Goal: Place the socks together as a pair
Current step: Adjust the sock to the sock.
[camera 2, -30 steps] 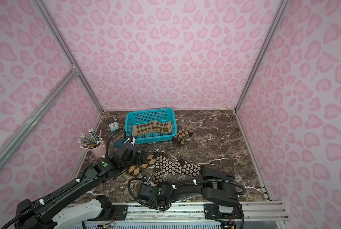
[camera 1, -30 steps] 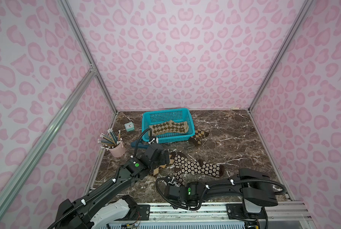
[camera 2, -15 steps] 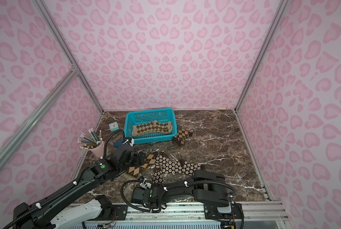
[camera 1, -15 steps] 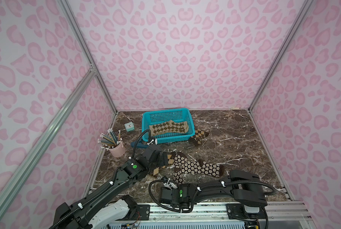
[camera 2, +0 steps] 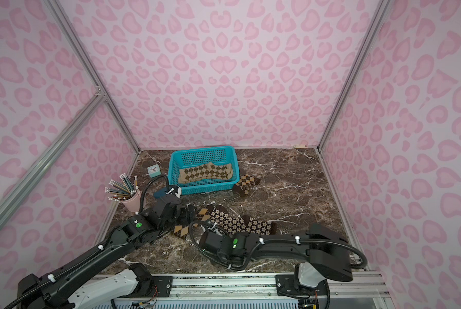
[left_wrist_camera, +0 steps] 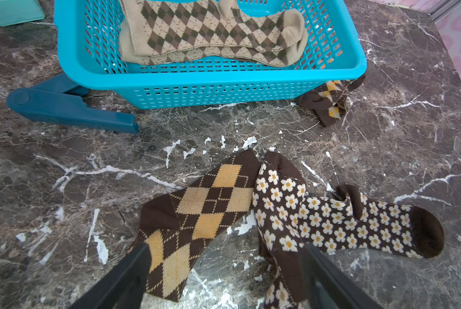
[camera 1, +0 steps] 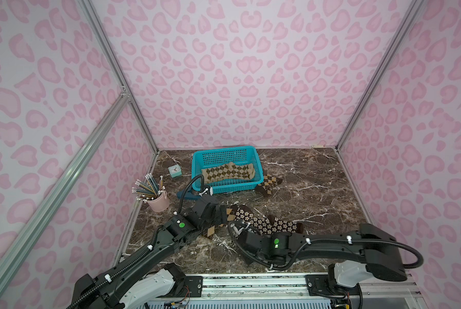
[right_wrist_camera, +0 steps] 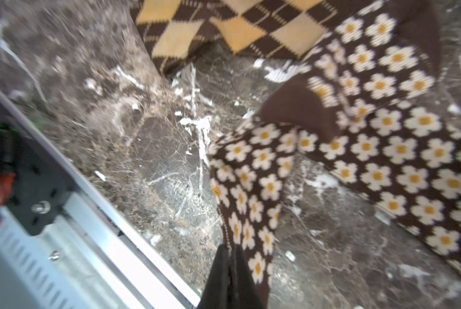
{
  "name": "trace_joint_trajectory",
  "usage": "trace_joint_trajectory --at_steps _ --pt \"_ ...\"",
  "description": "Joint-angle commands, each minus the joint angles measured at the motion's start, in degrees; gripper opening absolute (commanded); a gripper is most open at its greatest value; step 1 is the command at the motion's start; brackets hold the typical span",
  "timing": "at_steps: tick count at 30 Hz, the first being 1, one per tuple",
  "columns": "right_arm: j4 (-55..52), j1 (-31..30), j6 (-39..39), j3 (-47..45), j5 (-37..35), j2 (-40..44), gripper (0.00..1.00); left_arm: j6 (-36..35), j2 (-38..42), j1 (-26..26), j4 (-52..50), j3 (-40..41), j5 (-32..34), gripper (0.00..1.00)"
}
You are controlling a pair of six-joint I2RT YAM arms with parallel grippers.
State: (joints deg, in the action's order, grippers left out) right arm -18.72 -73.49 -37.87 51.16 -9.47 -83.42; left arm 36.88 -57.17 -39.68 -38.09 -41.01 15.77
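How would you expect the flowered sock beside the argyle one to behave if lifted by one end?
Probably floppy: the flowered sock lies bent and creased. Likely light, being thin knit. It might drag the argyle sock it overlaps.

**Top views.** We see even, diffuse light from above. The pink walls [camera 1: 237, 67] are bright and the dark marble tabletop [camera 1: 304, 187] is dimmer, with only soft shadows beneath the arms. Straight lines bow slightly toward the picture edges.

**Left wrist view.** This view is sharp and well lit, with a faint sheen along the basket [left_wrist_camera: 224, 76] rim.

**Right wrist view.** We note blur throughout. It smears the flowered sock [right_wrist_camera: 384, 149], and the metal rail [right_wrist_camera: 133, 248] glares nearly white.
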Motion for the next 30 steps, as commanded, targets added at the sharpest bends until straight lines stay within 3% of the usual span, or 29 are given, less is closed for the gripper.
trace_joint_trajectory --at_steps 1,5,9,19,30 --pt "10.0 6.0 1.0 -5.6 13.7 9.9 0.00 -0.9 0.3 0.0 1.6 -0.4 -0.6 0.90" --pt "11.2 16.6 -0.6 -13.4 20.9 22.6 0.00 -1.7 -0.2 0.0 1.9 -0.8 -0.6 0.89" --pt "5.8 28.4 -0.8 -19.2 28.1 31.1 0.00 -1.9 -0.9 -0.8 3.2 -0.9 -0.8 0.87" --pt "-11.7 51.4 0.3 -23.7 25.3 43.0 0.00 0.0 -9.0 -9.1 6.8 -3.8 2.7 0.87" --pt "-15.5 53.9 -1.2 -22.6 21.1 46.5 0.00 2.4 -16.8 -19.1 11.7 -8.3 4.2 0.86"
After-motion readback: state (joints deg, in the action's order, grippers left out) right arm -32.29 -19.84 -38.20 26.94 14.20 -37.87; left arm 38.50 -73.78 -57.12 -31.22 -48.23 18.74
